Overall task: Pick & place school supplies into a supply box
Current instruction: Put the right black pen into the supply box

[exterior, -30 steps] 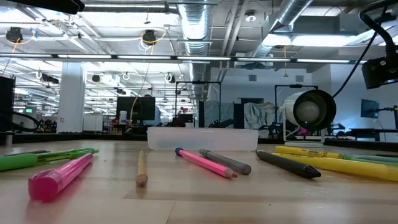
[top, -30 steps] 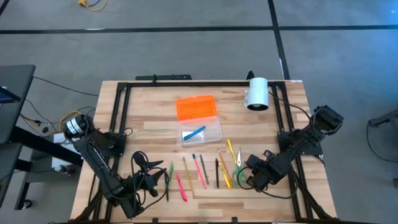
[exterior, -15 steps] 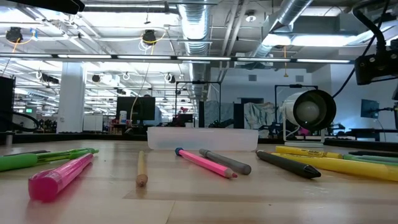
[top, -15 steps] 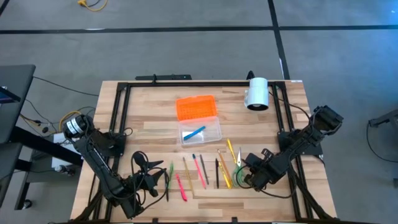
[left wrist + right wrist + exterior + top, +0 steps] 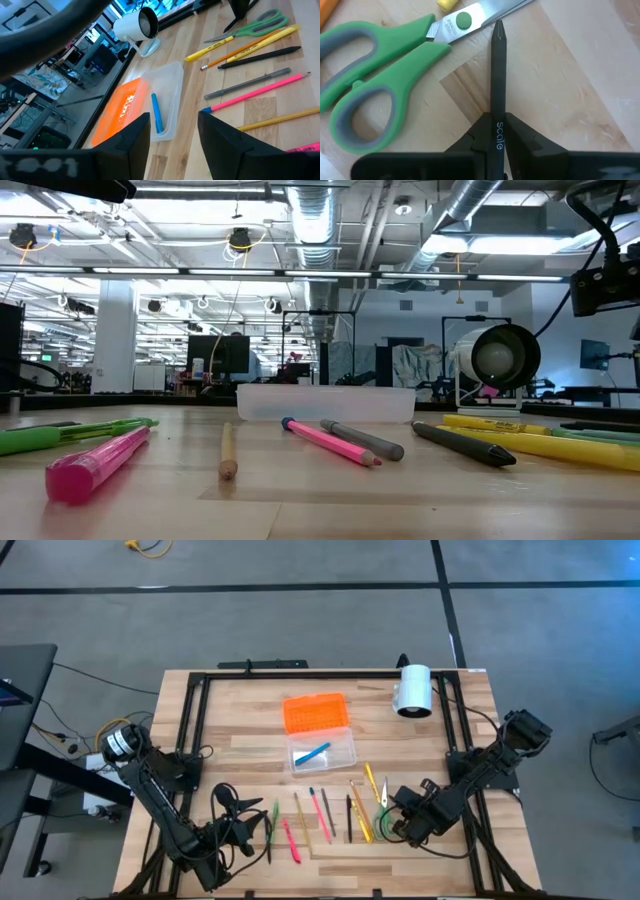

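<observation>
The supply box (image 5: pixel 323 752) is clear and open, with one blue pen (image 5: pixel 313 753) inside; its orange lid (image 5: pixel 316 712) lies just beyond it on the far side. A row of pens and pencils (image 5: pixel 320 815) lies flat near the front edge, with green-handled scissors (image 5: pixel 384 802) at its right end. My right gripper (image 5: pixel 398 815) is low beside the scissors (image 5: pixel 375 105), shut on a black pen (image 5: pixel 498 75). My left gripper (image 5: pixel 224 802) waits open at the row's left end, facing the box (image 5: pixel 162 107). My right gripper (image 5: pixel 498 120) pinches the black pen between its two fingers, on the barrel (image 5: pixel 498 107) behind the tip. The pen runs along the fingers and sticks out ahead of them. Its tip (image 5: pixel 498 27) points at the scissors' blade; whether it touches the table, I cannot tell.
A white cylinder (image 5: pixel 412 690) on a stand lies near the far right corner. A black frame (image 5: pixel 300 675) rims the table. Bare wood lies between the box and the row of pens, and to the right of the scissors.
My right arm shifted a little toward the table's left about a second ago and has kept still since. The pens, scissors, box and lid lie where they were.
</observation>
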